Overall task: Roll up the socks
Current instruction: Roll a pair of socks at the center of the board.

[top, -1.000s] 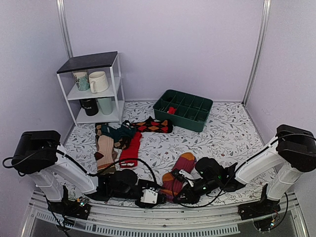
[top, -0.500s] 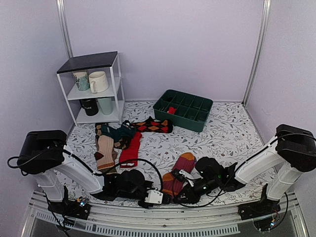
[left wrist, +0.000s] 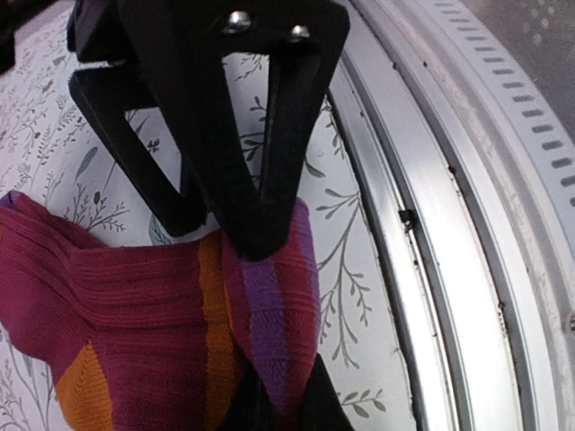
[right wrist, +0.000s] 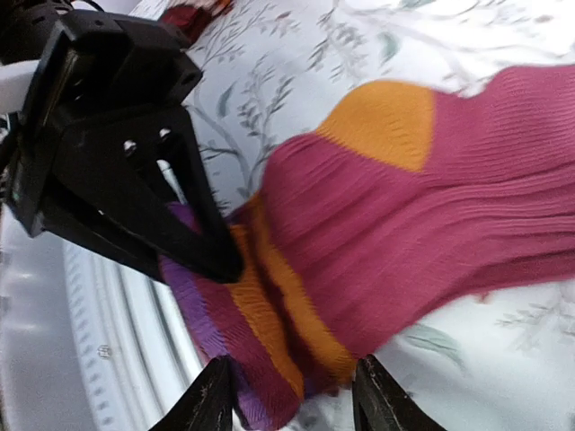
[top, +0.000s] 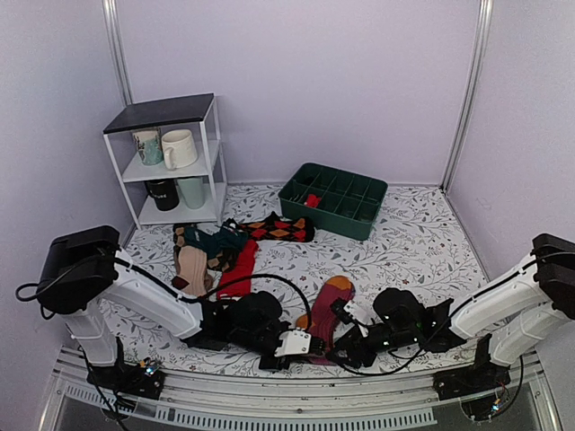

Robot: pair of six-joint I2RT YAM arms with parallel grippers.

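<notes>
1. Socks: one dark red sock point(top: 325, 310) with orange and purple stripes lies by the front edge of the table point(top: 422, 251), near the middle.
2. The left gripper point(left wrist: 229, 235) is pinched tight on the sock's striped end.
3. The right gripper point(right wrist: 292, 395) has its jaws apart, and the same striped end sits between them.
4. The other socks point(top: 220, 244) lie in a heap toward the left edge, just in front of the shelf point(top: 166, 162).

Stretched low and inward, nearly meeting at the near edge.
Laid left arm point(top: 148, 301) and right arm point(top: 490, 305) almost flat, forearms angled toward each other, wrists close together. Clamped left gripper point(top: 310, 345) tight on sock point(left wrist: 135, 305) cuff. Held right gripper point(right wrist: 292, 400) parted, fingers point(right wrist: 214, 400) either side of the same cuff.
</notes>
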